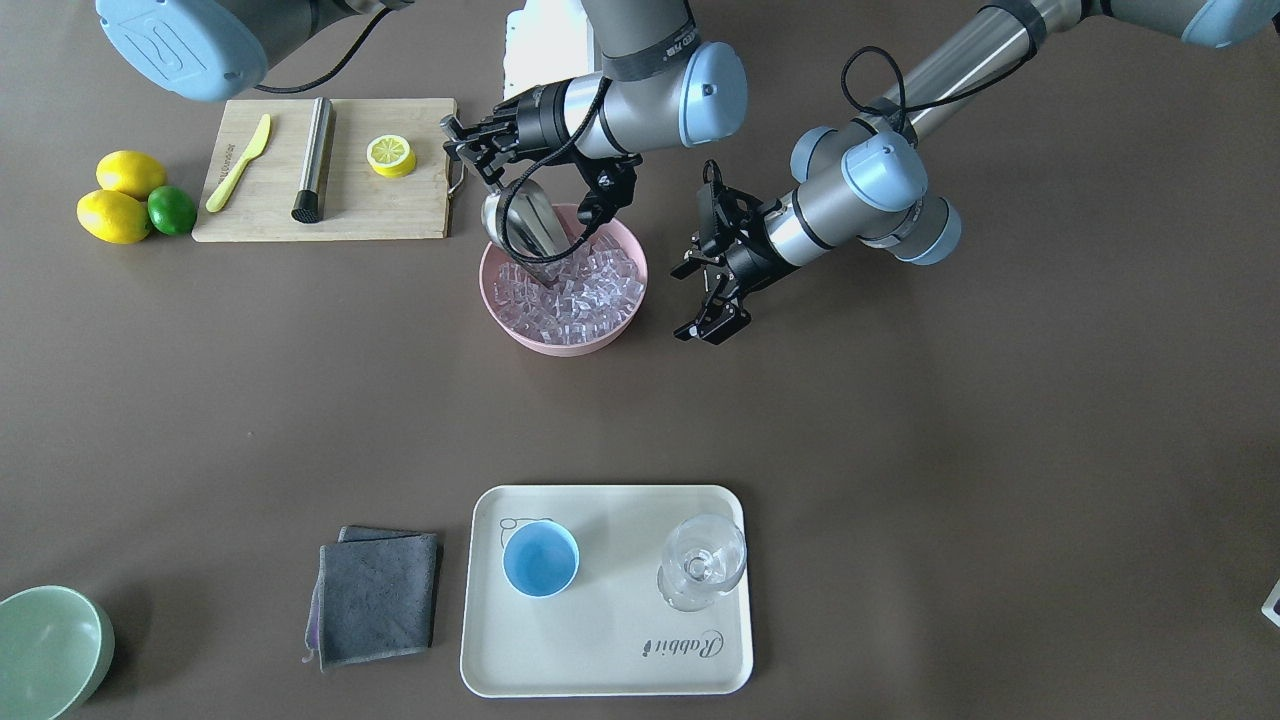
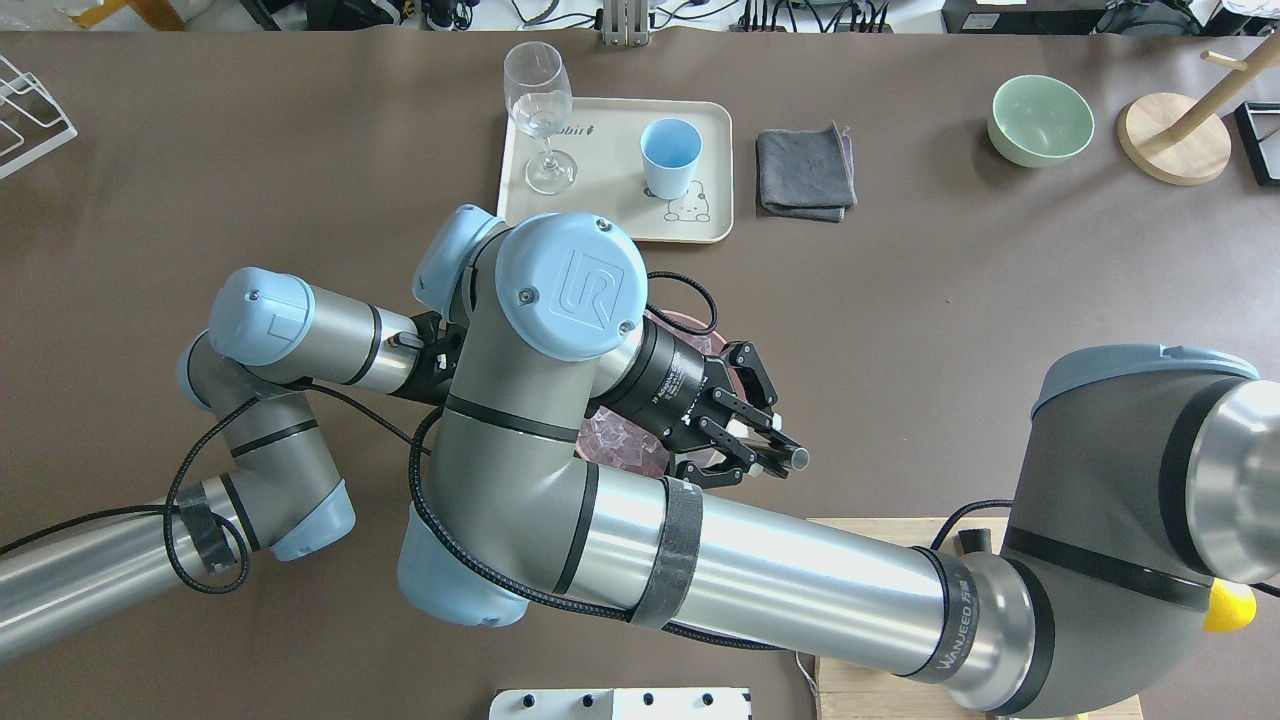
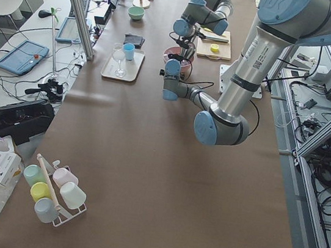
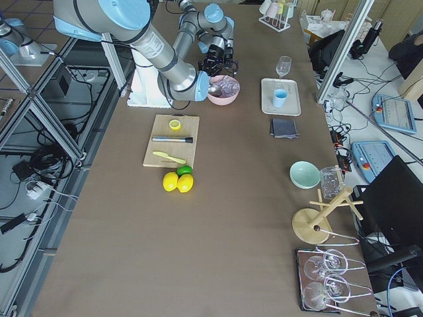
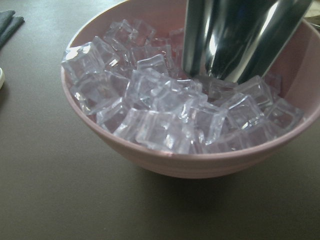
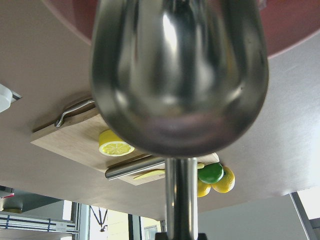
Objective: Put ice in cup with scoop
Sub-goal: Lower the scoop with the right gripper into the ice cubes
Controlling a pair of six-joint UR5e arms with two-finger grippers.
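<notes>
My right gripper (image 1: 478,150) is shut on the thin rod handle of the steel scoop (image 1: 522,228). The scoop's trough tilts down into the pink bowl (image 1: 560,345), its lip among the ice (image 1: 585,290). The left wrist view shows the scoop (image 5: 240,35) resting on the ice cubes (image 5: 165,105). The right wrist view shows the back of the scoop (image 6: 180,75). My left gripper (image 1: 706,300) is open and empty, just beside the bowl. The light-blue cup (image 1: 540,560) stands empty on the cream tray (image 1: 600,650), far from both grippers.
A clear stemmed glass (image 1: 702,560) stands on the tray beside the cup. A grey cloth (image 1: 378,595) and a pale green bowl (image 1: 50,650) lie past the tray. A cutting board (image 1: 400,215) holds a knife, a steel cylinder and a lemon half. Lemons and a lime (image 1: 172,211) sit beside it.
</notes>
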